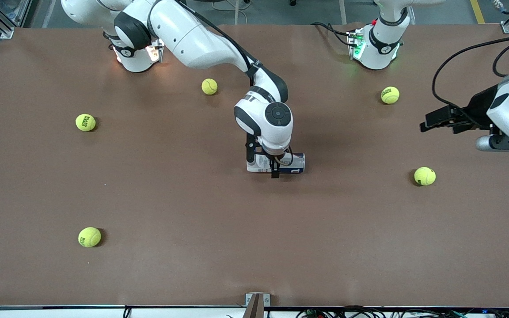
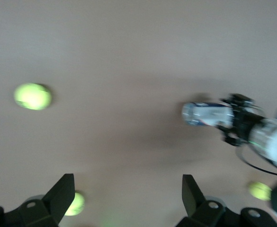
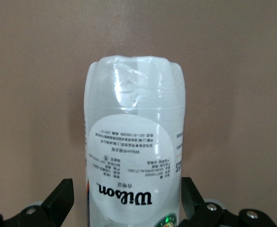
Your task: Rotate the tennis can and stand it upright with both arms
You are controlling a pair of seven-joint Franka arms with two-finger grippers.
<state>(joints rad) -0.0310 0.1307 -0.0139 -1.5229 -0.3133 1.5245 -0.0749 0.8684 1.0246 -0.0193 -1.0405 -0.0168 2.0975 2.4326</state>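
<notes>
The tennis can (image 1: 296, 162) lies on its side near the middle of the brown table. It is a clear tube with a white and navy label. My right gripper (image 1: 263, 164) is down over the can. In the right wrist view the can (image 3: 133, 142) fills the space between the open fingers (image 3: 62, 196), with a small gap on each side. My left gripper (image 1: 427, 123) is open and empty in the air over the left arm's end of the table. Its wrist view shows the can (image 2: 207, 114) with the right gripper (image 2: 240, 125) on it, farther off.
Several yellow-green tennis balls lie scattered on the table: one (image 1: 209, 86) near the right arm's base, one (image 1: 389, 95) near the left arm's base, one (image 1: 424, 176) below the left gripper, and two (image 1: 85, 122) (image 1: 89, 236) toward the right arm's end.
</notes>
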